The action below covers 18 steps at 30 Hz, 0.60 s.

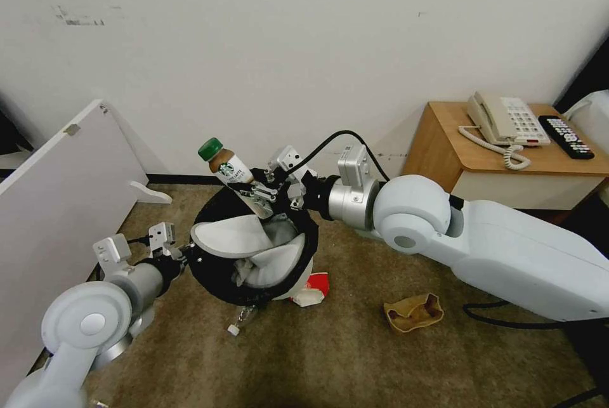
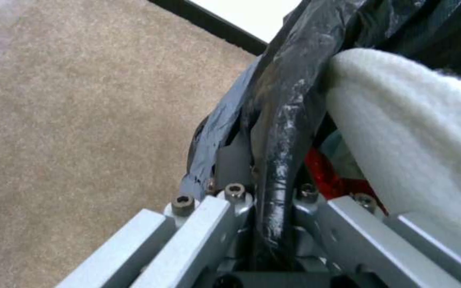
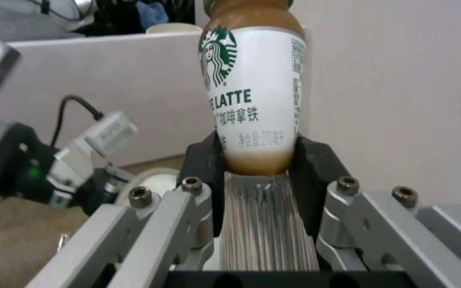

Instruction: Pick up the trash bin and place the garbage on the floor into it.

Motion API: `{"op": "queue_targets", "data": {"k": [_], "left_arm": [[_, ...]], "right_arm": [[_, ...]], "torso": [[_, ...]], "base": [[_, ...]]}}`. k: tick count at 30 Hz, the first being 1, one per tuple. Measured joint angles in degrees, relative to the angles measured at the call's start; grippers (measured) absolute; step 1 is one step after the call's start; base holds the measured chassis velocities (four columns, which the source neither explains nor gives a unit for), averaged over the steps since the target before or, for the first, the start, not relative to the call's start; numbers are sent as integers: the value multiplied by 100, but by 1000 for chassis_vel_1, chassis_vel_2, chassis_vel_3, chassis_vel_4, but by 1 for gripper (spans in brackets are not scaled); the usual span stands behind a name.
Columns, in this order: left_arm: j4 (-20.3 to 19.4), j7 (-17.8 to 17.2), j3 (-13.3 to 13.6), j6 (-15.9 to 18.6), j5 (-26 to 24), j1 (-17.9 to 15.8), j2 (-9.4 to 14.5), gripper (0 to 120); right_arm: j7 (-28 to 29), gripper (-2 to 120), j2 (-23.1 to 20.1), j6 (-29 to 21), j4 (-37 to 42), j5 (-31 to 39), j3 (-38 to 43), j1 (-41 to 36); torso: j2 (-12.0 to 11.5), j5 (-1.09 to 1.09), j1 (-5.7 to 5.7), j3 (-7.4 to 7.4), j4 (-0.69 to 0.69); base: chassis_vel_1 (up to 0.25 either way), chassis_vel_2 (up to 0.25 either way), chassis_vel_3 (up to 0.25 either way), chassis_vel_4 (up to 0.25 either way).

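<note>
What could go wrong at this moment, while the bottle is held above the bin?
The right end effector grips the green-capped coffee bottle near its base, tilted, above the bag-lined bin's far rim; released here, it might bounce out. Two white slippers already fill the bin. The left end effector pinches only rim and black liner, which could slip.

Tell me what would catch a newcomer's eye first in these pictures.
Probably the latte bottle, green-capped and tilted, clamped in the right gripper just above the far rim of the trash bin. The left gripper pinches the bin's black-bagged rim, holding it off the floor, with white slippers stuffed inside. A crumpled brown paper bag lies on the carpet nearby.
</note>
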Motion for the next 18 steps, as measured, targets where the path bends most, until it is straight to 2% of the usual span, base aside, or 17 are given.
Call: {"op": "queue_targets", "data": {"k": [18], "left_arm": [[-116,51,-58,-2,-83,81,59,2]], "right_arm": [[-72,25,239,119,-526,-435,-378,-51]], "torso": [[0,0,0,0,0]], "base": [[0,0,0,0]]}}
